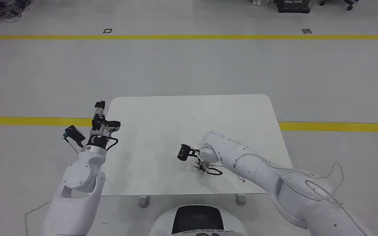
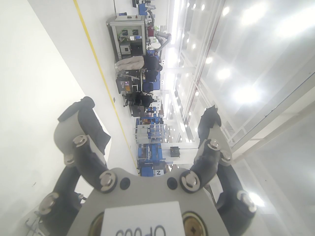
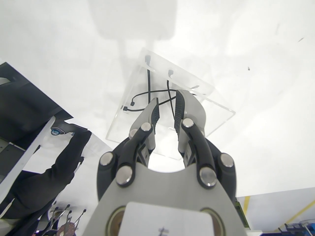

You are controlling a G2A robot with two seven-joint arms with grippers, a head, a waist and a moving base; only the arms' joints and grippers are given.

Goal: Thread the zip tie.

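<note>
A white surface [image 1: 177, 118] is seen, with a clear plate [image 3: 216, 109] laid near its near edge. The left gripper [image 2: 147, 108] is held released at the left edge. The right gripper [image 3: 167, 105] is poised over the plate, narrowly parted, nothing clamped. Black zip ties [image 3: 148, 79] are slotted into the plate. Their loose ends are crossed and may hinder the grasp, so the threading is judged unfinished.

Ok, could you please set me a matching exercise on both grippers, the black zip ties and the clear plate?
1 black plastic zip ties
2 clear square acrylic plate
3 left metal gripper
4 right metal gripper

a flat on the white table
b jaws wide apart, at the table's edge
c jaws narrowly apart, above the plate
d crossing one another on the plate

Pairs: 1-d; 2-a; 3-b; 4-c
</note>
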